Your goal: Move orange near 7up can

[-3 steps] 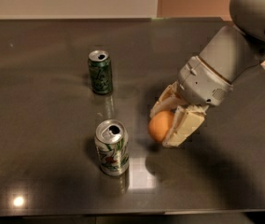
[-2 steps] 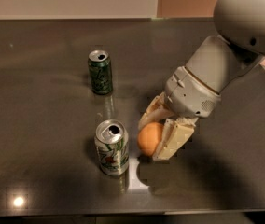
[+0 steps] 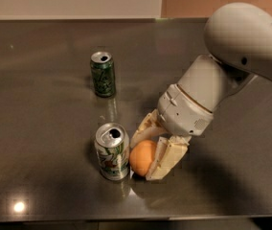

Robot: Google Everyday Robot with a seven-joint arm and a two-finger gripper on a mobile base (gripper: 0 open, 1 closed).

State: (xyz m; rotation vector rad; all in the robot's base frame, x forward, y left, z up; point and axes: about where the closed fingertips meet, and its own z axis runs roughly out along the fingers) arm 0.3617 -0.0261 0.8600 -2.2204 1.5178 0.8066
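The orange (image 3: pixel 142 157) sits low on the dark table, just right of the 7up can (image 3: pixel 112 151), almost touching it. The can is silver-white with green streaks and stands upright near the front edge. My gripper (image 3: pixel 151 150) comes in from the right on a white arm, and its cream fingers (image 3: pixel 166 159) are opening around the orange, one behind it and one in front to its right.
A dark green can (image 3: pixel 102 74) stands upright farther back on the table. The table (image 3: pixel 40 128) has its front edge just below the 7up can. The white arm (image 3: pixel 232 66) fills the upper right.
My gripper has carried the orange left and toward the front, from well right of the 7up can to right beside it. The green can has stayed put; the 7up can has been nudged slightly left.
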